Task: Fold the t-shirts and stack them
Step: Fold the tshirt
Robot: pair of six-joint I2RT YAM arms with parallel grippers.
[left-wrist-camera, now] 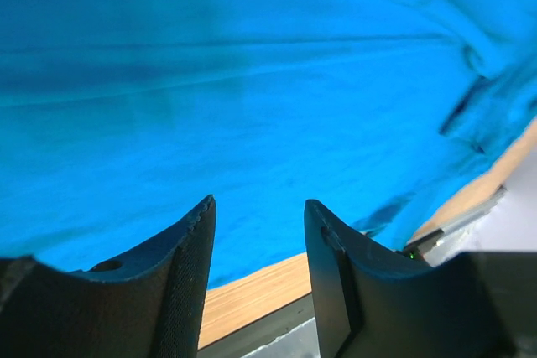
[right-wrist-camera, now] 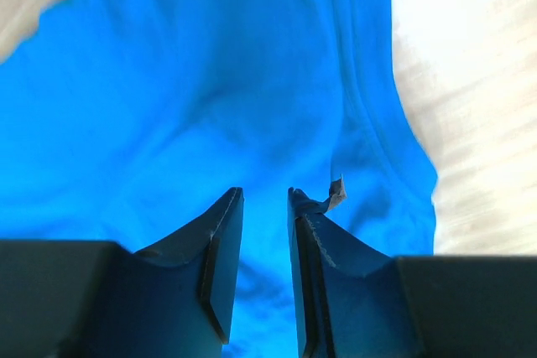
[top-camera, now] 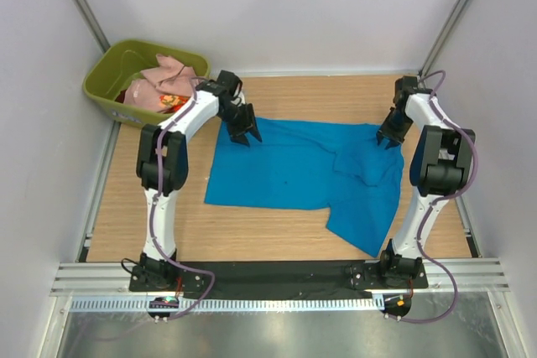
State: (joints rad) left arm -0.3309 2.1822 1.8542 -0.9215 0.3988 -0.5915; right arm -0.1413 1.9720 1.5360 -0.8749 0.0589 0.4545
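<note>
Folding looks barely begun: the plain bright blue cloth t-shirt [top-camera: 294, 169] lies flat on the wooden table [top-camera: 126, 224]. Left gripper [top-camera: 245, 133] and right gripper [top-camera: 390, 138] hang over its far corners, fingers parted and empty (right narrowly); next, move left gripper to the shirt's middle, right gripper to the far right corner

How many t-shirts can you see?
3. A blue t-shirt lies spread on the table; a pink t-shirt and a red-orange patterned t-shirt sit crumpled in the green tub. More may hide underneath.

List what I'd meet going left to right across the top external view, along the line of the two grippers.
olive-green tub → left gripper → blue t-shirt, placed by its middle → right gripper
</note>
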